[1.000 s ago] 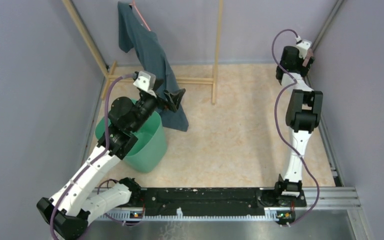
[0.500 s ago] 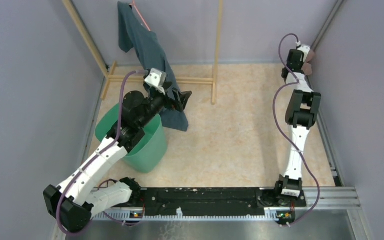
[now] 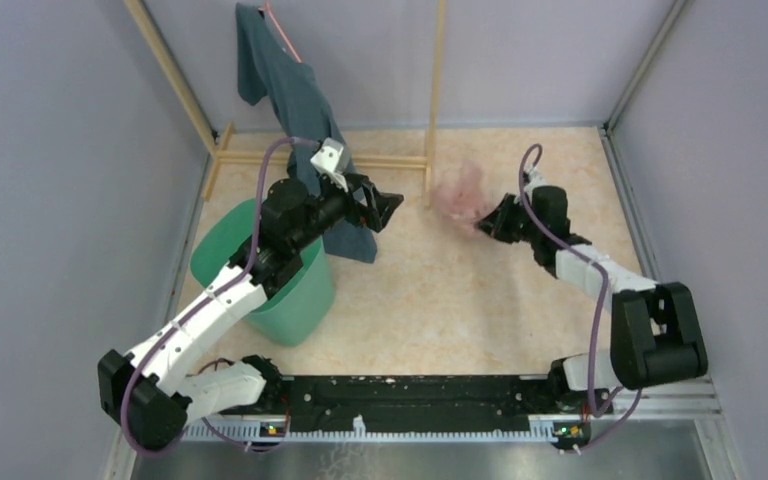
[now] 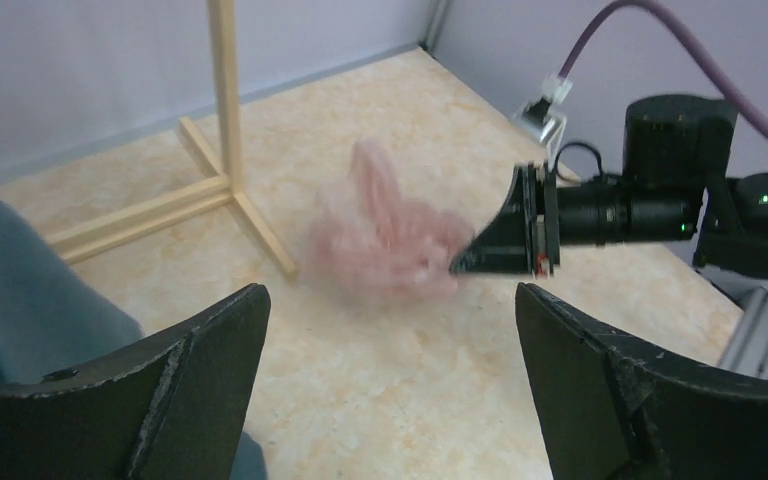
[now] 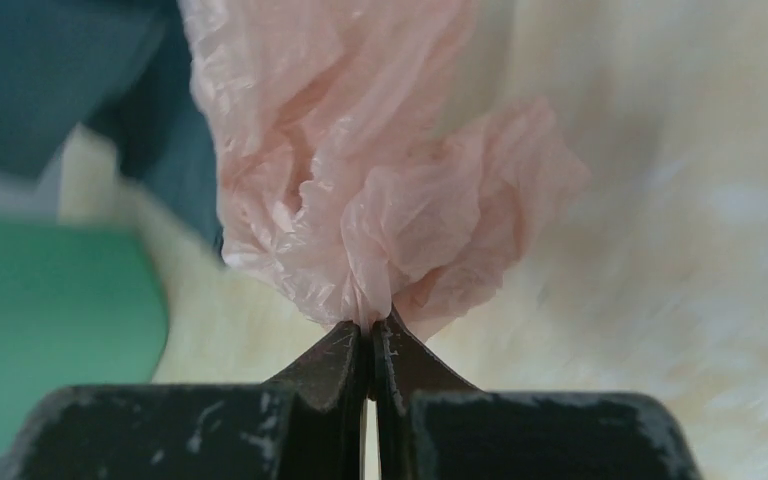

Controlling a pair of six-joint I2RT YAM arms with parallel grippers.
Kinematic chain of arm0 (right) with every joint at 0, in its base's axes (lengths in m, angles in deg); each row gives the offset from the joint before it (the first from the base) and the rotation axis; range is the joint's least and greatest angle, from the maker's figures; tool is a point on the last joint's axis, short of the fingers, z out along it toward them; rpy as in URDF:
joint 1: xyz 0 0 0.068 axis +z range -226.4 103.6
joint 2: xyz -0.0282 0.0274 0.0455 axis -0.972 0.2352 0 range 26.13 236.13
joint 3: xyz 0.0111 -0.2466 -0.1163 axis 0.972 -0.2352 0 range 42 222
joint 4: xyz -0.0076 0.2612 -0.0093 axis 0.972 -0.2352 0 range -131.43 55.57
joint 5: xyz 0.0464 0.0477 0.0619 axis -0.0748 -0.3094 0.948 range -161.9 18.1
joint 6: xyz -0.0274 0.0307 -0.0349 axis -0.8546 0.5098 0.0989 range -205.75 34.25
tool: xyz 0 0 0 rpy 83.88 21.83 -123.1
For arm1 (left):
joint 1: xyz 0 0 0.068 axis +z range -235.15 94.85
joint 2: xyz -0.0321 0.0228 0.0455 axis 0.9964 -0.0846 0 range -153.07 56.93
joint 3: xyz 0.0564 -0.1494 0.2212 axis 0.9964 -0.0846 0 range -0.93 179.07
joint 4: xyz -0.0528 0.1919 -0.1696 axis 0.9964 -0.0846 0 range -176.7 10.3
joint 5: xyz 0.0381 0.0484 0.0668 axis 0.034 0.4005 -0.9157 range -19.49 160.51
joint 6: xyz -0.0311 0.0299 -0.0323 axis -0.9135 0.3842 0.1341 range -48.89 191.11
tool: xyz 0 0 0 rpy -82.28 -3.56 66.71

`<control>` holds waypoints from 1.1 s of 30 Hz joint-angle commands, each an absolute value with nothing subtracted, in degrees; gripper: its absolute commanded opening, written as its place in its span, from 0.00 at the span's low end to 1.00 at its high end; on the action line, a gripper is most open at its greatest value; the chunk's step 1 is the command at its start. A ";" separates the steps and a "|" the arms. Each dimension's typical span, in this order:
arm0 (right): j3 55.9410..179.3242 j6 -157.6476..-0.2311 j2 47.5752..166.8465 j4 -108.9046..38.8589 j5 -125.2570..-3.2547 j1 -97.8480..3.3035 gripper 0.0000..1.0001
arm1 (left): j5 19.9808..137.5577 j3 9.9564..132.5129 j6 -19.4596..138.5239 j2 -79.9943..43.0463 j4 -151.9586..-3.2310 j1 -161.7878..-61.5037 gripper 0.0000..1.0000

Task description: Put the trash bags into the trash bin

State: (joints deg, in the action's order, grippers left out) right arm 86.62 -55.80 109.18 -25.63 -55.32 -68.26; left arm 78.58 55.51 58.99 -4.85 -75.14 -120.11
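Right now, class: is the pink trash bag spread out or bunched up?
Bunched up: the trash bag is a crumpled wad, its folds gathered to one point pinched in the right gripper.

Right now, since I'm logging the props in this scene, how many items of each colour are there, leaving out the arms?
Pink: 1, the trash bag
Mint green: 1, the trash bin
Dark teal: 1, the garment
Bare wood: 1, the rack
Total: 4
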 commanded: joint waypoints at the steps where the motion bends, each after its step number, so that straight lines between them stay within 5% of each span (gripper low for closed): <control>1: 73.22 -52.84 98.19 -24.61 -34.65 -64.74 0.00 | 87.29 56.29 51.67 -8.32 -69.87 -121.22 0.98; 9: 67.52 -60.42 77.42 -45.30 -39.48 -63.98 0.05 | 90.93 56.19 45.48 -15.39 -69.83 -123.65 0.98; 31: 62.29 -60.13 84.33 -33.65 -30.04 -60.22 0.00 | 84.79 70.60 50.39 -40.94 -91.09 -128.72 0.98; 33: 62.41 -59.95 83.62 -34.16 -31.87 -60.18 0.00 | 84.02 72.29 50.71 -41.59 -93.94 -128.74 0.88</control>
